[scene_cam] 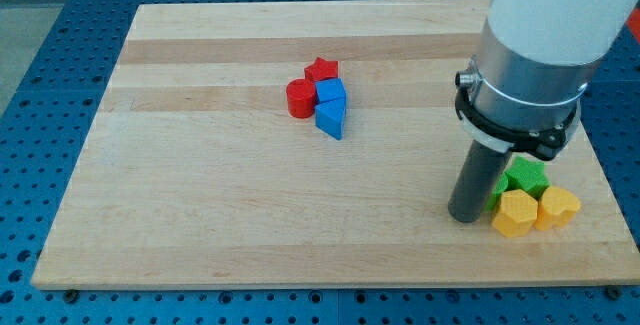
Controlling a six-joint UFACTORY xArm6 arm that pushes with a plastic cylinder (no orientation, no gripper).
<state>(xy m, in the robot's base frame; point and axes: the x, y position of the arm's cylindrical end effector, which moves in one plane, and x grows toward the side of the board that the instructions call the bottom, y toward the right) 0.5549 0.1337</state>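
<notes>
My tip [466, 215] rests on the wooden board [200, 195] at the view's lower right. It stands just left of a green block [497, 195] and a green star block [527, 175], touching or nearly touching the first. Below them lie a yellow hexagon block [515, 213] and a yellow heart-shaped block [557, 207]. Far to the left, near the board's middle top, a cluster holds a red star block [322, 69], a red cylinder block [300, 98], a blue block [331, 92] and a blue triangular block [331, 118].
The arm's white and grey body [535, 45] hangs over the board's right side and hides part of it. A blue perforated table [40, 85] surrounds the board on all sides.
</notes>
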